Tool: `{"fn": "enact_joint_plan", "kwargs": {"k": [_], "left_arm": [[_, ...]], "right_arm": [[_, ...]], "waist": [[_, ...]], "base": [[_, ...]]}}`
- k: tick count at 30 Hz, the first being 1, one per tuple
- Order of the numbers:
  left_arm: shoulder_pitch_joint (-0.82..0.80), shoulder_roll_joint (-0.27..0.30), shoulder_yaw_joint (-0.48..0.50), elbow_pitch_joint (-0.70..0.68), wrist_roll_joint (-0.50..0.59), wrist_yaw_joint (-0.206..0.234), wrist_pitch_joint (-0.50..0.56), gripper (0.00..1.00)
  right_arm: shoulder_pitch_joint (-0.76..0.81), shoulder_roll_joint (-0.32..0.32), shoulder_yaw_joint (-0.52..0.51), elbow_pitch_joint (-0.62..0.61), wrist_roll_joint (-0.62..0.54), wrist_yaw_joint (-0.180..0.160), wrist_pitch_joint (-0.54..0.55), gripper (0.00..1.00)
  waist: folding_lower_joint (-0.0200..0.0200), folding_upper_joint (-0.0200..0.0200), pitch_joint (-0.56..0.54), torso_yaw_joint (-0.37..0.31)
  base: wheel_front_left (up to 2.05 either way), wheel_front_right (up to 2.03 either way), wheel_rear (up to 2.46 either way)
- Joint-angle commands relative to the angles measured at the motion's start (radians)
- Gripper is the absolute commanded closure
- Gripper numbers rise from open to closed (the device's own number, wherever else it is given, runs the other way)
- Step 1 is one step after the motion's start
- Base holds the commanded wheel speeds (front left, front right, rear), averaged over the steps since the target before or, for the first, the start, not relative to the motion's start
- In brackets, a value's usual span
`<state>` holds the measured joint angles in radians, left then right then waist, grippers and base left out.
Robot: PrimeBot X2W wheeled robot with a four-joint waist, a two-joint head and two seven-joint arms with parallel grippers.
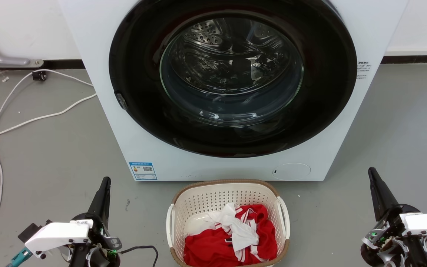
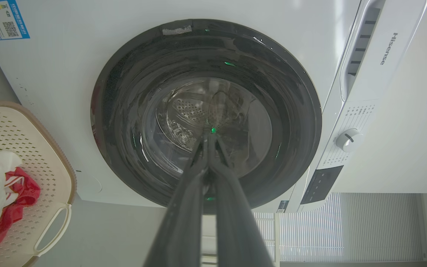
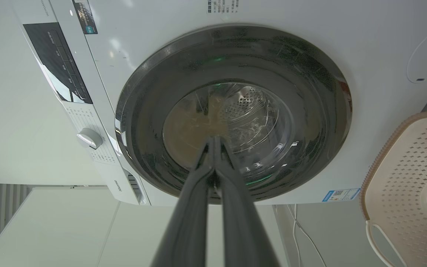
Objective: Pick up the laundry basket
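Though parked right in front of the Hisense washing machine (image 1: pixel 98 122), can't tell whether actually touching it: laundry basket (image 1: pixel 213 200) at bottom centre of the head view, standing upright on the grey floor (image 1: pixel 50 167). Cream, full of holes, brown rim, white loop handle on the left (image 1: pixel 169 222) and right (image 1: pixel 284 218) sides. Loaded with a red garment (image 1: pixel 213 248) plus a white one (image 1: pixel 239 230) draped over it. Also peeking in at the left edge of the left wrist view (image 2: pixel 20 148) and the right edge of the right wrist view (image 3: pixel 395 178).

Left claw (image 1: pixel 106 182) at lower left of the head view, well off to the side of the basket, with fingers pressed together and gripping nothing. Same deal in its own wrist view (image 2: pixel 209 138), with tips meeting in front of the round door glass (image 2: pixel 206 122).

Right claw (image 1: pixel 371 171) at lower right, likewise well apart from the basket, closed on itself and empty, with tips touching in the right wrist view (image 3: pixel 213 140).

Steel drum visible through the glass. White cable (image 1: pixel 32 118) snaking over the floor at the left of the head view.
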<state>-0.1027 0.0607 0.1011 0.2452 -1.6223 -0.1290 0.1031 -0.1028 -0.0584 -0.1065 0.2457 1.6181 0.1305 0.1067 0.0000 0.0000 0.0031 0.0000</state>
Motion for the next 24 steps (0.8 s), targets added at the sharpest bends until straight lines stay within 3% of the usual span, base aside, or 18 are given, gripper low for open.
{"fn": "enact_joint_plan", "kwargs": {"k": [1,24], "left_arm": [[-0.009,-0.001,0.003,0.002,0.004,-0.003,0.003,1.0],[-0.01,-0.004,0.007,0.002,0.008,-0.003,0.008,1.0]], "right_arm": [[-0.011,0.004,-0.002,0.001,-0.006,0.0,0.004,1.0],[-0.011,0.005,-0.004,0.001,-0.009,0.0,0.007,1.0]], "waist": [[0.0,0.0,0.0,0.0],[0.0,0.0,0.0,0.0]], "base": [[0.0,0.0,0.0],[0.0,0.0,0.0]]}}
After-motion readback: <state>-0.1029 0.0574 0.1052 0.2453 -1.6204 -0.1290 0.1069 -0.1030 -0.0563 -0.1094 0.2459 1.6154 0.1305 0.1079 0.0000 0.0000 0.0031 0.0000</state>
